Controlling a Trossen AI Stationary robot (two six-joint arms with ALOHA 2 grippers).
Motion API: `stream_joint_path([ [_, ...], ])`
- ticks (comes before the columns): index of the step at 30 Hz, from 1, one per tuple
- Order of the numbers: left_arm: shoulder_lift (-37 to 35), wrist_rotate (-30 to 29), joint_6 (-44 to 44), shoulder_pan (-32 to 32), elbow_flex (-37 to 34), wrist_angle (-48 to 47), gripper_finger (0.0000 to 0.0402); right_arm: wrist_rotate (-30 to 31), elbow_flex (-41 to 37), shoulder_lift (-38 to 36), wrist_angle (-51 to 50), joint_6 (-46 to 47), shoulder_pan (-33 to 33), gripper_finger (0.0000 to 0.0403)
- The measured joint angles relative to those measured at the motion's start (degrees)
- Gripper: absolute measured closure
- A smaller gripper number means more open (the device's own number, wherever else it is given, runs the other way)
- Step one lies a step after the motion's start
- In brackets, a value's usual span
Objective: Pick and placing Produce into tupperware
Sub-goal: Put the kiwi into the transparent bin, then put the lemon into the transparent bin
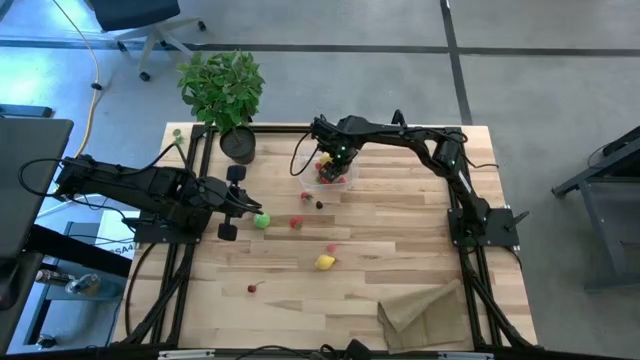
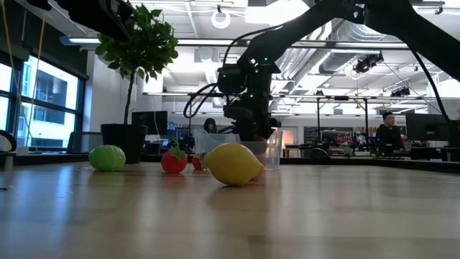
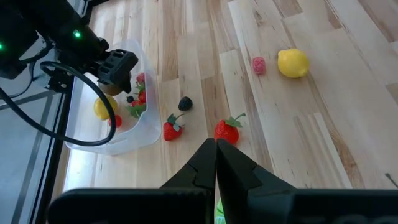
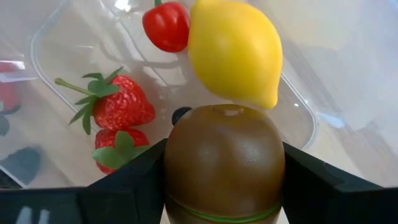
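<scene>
Over the tupperware [image 4: 298, 106], right tool [image 4: 224, 180] grasps kiwi [image 4: 224, 165] beside lemon [image 4: 235, 50]; left tool [image 3: 216, 165] clenched.

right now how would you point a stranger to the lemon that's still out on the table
Start at the potted plant at the table's far edge, then come across the wood toward the tan cloth at the near edge. The lemon lies in the open on the way, with a small pink berry beside it. It is the only yellow fruit outside the tupperware.
</scene>
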Motion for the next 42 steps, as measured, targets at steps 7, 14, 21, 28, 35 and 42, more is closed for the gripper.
stream_joint_path([
  [7, 0.00, -0.02, 0.00, 0.02, -0.02, 0.00, 0.0399, -0.71, 0.00, -0.02, 0.70, -0.66, 0.00, 0.0156],
  [14, -0.02, -0.02, 0.00, 0.00, 0.00, 0.00, 0.0399, -0.73, 0.00, -0.02, 1.08, -0.45, 0.00, 0.0140],
  [21, -0.01, -0.01, 0.02, 0.01, -0.01, 0.00, 0.0399, -0.98, 0.00, -0.04, 1.24, -0.41, -0.02, 0.0120],
  [28, -0.01, -0.02, 0.00, 0.01, -0.02, 0.00, 0.0399, -3.84, 0.04, -1.02, 0.60, 1.31, -1.02, 0.0120],
  [35, -0.01, -0.02, 0.00, 0.00, -0.01, 0.00, 0.0399, -4.19, 0.07, -4.46, -0.25, 1.41, -1.25, 0.0121],
  [42, -0.01, -0.02, 0.01, 0.01, -0.01, 0.00, 0.0399, -5.20, 0.09, -10.72, -1.95, -0.23, -0.84, 0.0121],
])
